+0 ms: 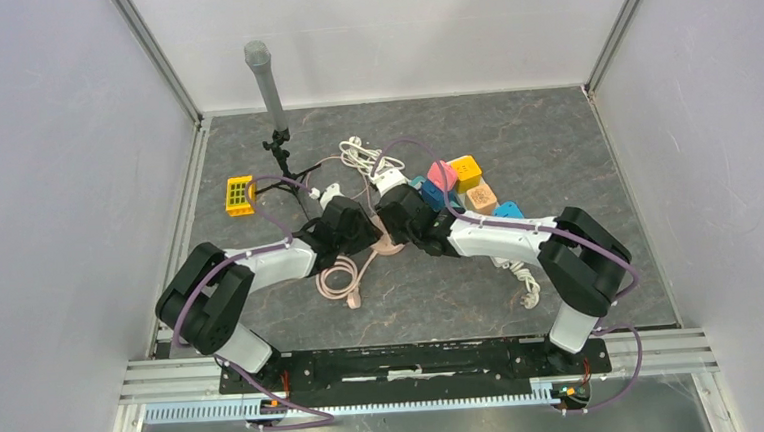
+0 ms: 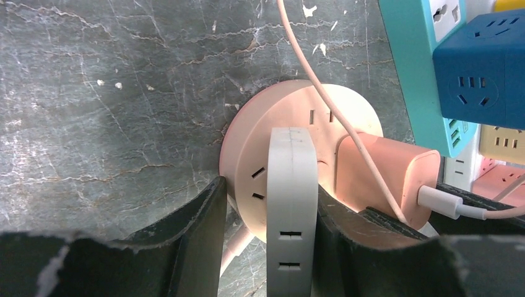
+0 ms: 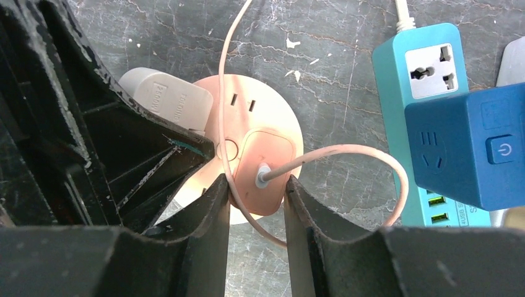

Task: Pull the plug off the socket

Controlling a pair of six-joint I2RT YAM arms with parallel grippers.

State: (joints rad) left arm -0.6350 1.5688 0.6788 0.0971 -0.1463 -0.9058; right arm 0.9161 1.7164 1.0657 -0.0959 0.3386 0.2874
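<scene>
Mid-table, inside a white-walled booth: dark marbled table (image 1: 483,290), flat, hard, prob slick. Both arms reach in from the near edge & meet over the same spot. Crowded on one flank: teal power strip (image 3: 421,74) w/ blue cube socket (image 3: 470,142) just beside it.

Round pink socket (image 2: 291,105) lies flat, face up, btwn the two claws. Two plugs in it, side by side: white plug (image 2: 291,161) and pink plug (image 3: 266,158). Both stand straight up off the face, long axis vertical.

Right claw (image 3: 257,182) sits over the pink plug from above, fingers (image 3: 213,210) pressed to its two flanks, so clamped by the look of it. Left claw (image 2: 272,189) straddles the white plug; one finger touches it, a gap shows on the other side, but it's closed on the plug and the socket's rim, gripping.

Thin pink cord (image 3: 347,151) leaves the pink plug's top & loops out past the right claw.

Judgement: right arm has the plug. Pull wants to go straight up along the plug axis, no tilt. Socket looks light & may lift w/ the plug unless the left claw keeps its hold on it. Cord could snag a finger
</scene>
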